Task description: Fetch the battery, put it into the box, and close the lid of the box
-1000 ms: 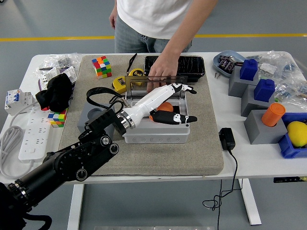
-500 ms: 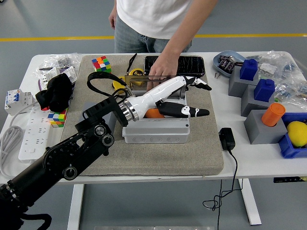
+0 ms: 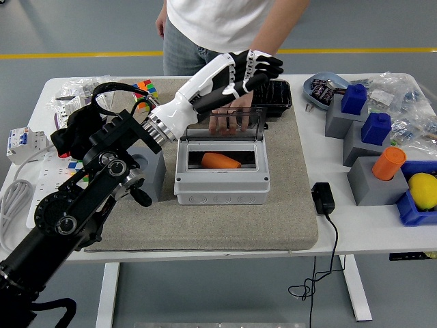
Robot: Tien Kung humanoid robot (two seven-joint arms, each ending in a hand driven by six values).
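Orange battery [image 3: 220,161] lies inside grey box [image 3: 222,179] | left hand [image 3: 249,68] above raised lid [image 3: 224,124], fingers loosely curled, empty | person's hand [image 3: 228,120] behind lid | placing done; closing remains

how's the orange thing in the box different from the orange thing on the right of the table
The battery lies on its side inside the open grey box; the orange cylinder stands upright on a grey block. The battery looks longer and slimmer, the cylinder shorter and stubbier. Both are orange and roughly cylindrical.
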